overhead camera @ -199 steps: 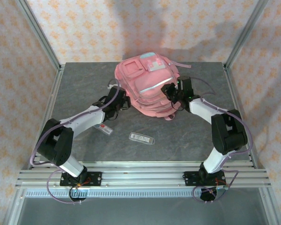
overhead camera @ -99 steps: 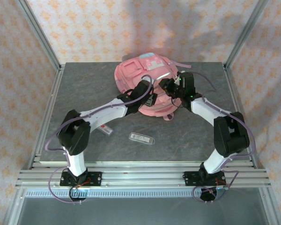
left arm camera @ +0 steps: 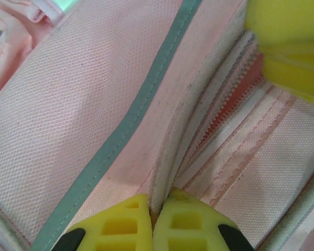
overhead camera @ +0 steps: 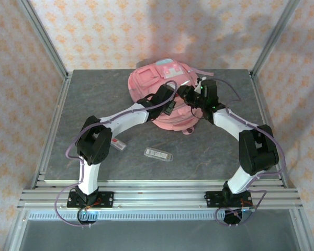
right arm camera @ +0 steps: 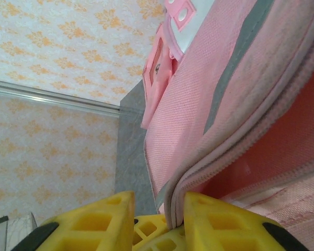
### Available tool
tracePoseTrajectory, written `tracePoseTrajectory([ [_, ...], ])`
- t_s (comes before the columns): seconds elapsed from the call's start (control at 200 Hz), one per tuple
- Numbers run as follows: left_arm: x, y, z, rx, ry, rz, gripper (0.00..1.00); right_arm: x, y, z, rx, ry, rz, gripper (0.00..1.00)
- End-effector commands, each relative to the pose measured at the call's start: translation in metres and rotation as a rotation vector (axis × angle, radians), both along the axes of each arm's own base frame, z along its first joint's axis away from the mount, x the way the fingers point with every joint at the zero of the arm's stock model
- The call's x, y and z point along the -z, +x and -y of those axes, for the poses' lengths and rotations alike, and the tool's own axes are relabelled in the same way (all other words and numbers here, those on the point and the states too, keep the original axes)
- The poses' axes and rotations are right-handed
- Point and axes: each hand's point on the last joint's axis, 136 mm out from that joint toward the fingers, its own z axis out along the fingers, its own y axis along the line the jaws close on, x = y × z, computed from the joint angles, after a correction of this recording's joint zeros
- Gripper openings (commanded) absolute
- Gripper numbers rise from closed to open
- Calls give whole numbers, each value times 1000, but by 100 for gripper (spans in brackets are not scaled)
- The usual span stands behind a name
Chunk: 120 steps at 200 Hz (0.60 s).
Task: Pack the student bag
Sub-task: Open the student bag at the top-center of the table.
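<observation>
The student bag is a large pink backpack lying at the back middle of the table, its blue-and-white patch at the far end. My left gripper reaches across onto its front and is shut on the white piped zip edge. My right gripper is part open around the same lip of the zip opening; the lip lies against one yellow finger, with the darker pink inside showing beside it. In the top view the left gripper and the right gripper sit close together over the bag.
A small clear packet lies on the grey table in front of the bag. A white and red item lies beside the left forearm. Metal frame posts and patterned walls close in the table on three sides.
My left arm swung from the left of the table across onto the bag, and its gripper closed on the zip edge. The right gripper rose a little.
</observation>
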Motion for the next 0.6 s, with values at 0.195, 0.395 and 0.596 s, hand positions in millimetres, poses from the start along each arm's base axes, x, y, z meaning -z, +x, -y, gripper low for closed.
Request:
tracePoseTrajectory([
  [0.195, -37, 10, -43, -99, -63, 52, 0, -20, 2, 11, 13, 4, 88, 32],
  [0.395, -42, 12, -35, -90, -104, 40, 0, -11, -1, 13, 17, -9, 68, 33],
  [0.596, -74, 15, -42, -124, -106, 89, 0, -8, -29, 15, -40, -55, 100, 37],
])
